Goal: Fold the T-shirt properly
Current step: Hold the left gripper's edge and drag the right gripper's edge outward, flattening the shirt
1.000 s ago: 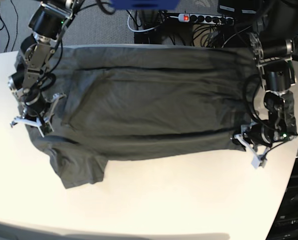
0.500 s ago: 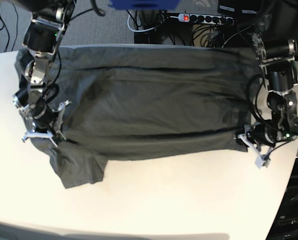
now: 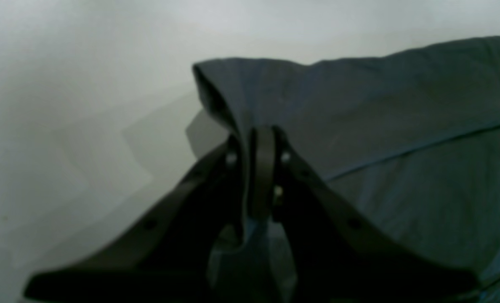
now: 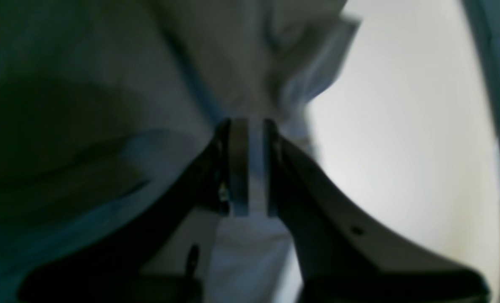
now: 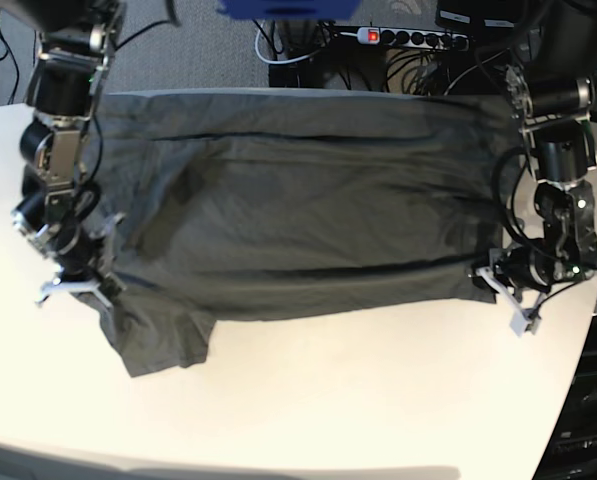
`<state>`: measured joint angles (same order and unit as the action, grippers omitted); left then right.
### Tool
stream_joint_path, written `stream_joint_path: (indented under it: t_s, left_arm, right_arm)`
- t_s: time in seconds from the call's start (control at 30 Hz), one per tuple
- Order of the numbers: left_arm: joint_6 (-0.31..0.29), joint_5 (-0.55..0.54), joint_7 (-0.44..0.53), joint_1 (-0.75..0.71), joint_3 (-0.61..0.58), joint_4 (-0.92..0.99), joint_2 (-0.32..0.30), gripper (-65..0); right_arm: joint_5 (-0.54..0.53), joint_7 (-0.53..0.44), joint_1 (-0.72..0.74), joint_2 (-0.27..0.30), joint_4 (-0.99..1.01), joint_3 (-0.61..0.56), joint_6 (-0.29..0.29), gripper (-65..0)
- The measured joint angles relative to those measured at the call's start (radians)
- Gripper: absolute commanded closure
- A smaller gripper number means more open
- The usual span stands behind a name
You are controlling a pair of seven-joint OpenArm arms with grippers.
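Observation:
The dark grey T-shirt (image 5: 308, 220) lies spread wide across the white table (image 5: 378, 400), with one sleeve (image 5: 163, 340) sticking out toward the front left. My left gripper (image 5: 500, 287) is at the shirt's front right corner. In the left wrist view it (image 3: 260, 143) is shut on a raised fold of the T-shirt (image 3: 401, 105). My right gripper (image 5: 75, 287) is at the shirt's left edge, just above the sleeve. In the right wrist view it (image 4: 250, 168) is shut on a blurred strip of fabric (image 4: 107, 84).
A power strip (image 5: 413, 38) and cables lie behind the table's far edge. A blue object (image 5: 288, 8) hangs at the top centre. The table's curved right edge (image 5: 578, 350) runs close to my left gripper. Bare table spans the front.
My right gripper has moved down and to the left along the shirt's left edge, drawing that edge with it. My left gripper has hardly moved.

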<state>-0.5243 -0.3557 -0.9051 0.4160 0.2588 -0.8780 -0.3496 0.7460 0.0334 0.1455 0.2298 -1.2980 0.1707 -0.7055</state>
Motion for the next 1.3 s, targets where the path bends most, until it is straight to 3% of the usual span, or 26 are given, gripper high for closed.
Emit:
stream_joint_path:
  t_s: [0.17, 1.3]
  left_arm:
    - [0.0, 0.0, 0.0, 0.0, 0.0, 0.0, 0.001, -4.2]
    - [0.005, -0.001, 0.0, 0.0, 0.0, 0.0, 0.004, -4.1]
  right_arm:
    - [0.03, 0.01, -0.012, 0.0, -0.002, 0.003, -0.005, -1.5]
    - [0.033, 0.014, -0.021, 0.003, -0.002, 0.008, -0.005, 0.0]
